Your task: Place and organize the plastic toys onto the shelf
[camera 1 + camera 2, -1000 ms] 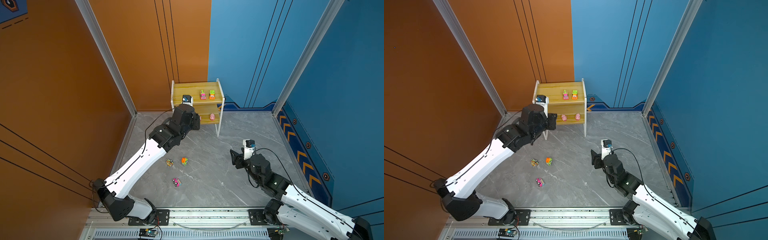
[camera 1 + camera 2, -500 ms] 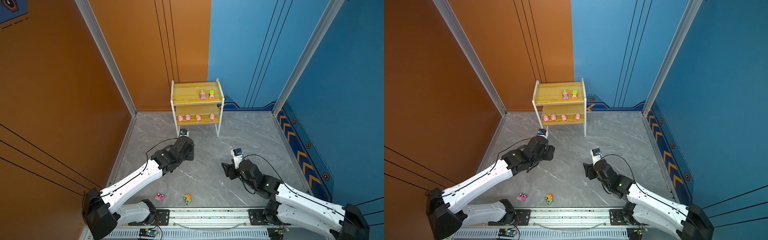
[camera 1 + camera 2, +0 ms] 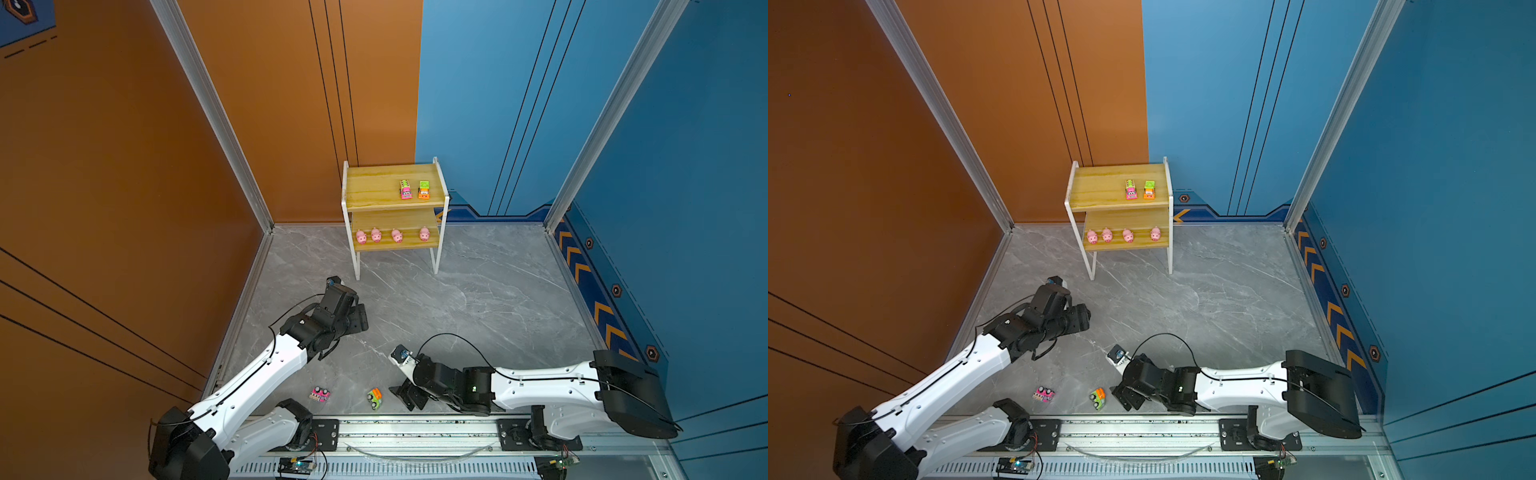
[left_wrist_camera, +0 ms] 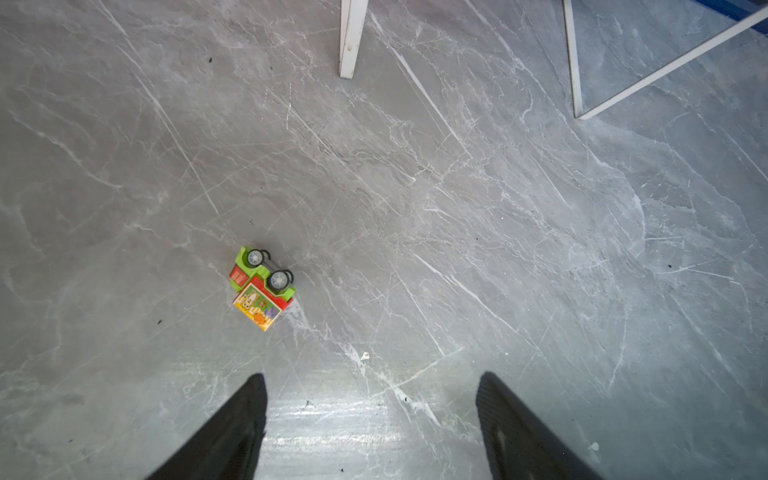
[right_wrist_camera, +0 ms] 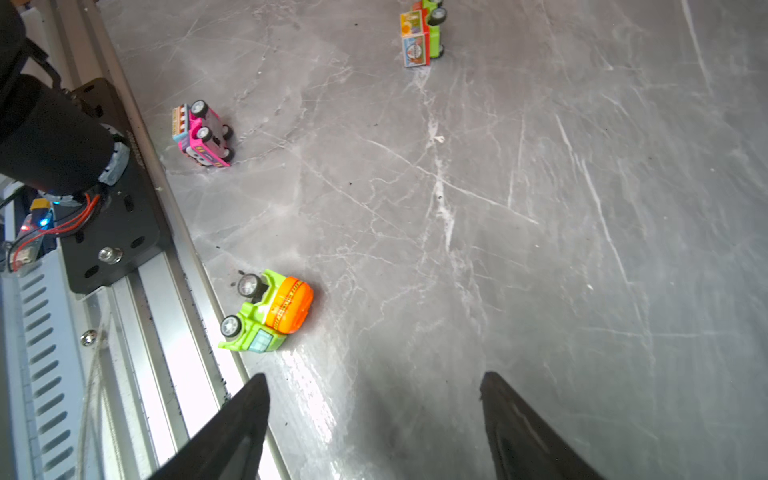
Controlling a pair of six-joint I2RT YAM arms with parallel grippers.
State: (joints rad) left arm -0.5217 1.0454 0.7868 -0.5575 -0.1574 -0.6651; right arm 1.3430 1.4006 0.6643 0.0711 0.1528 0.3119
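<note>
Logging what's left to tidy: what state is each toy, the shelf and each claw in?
shelf: upright.
four pigs: standing, lower tier.
pink truck: on wheels, top tier.
green truck: on wheels, top tier.
pink car: tipped over, floor.
mixer truck: on its side, floor.
box truck: on its side, floor.
left claw: open, empty.
right claw: open, empty.
</note>
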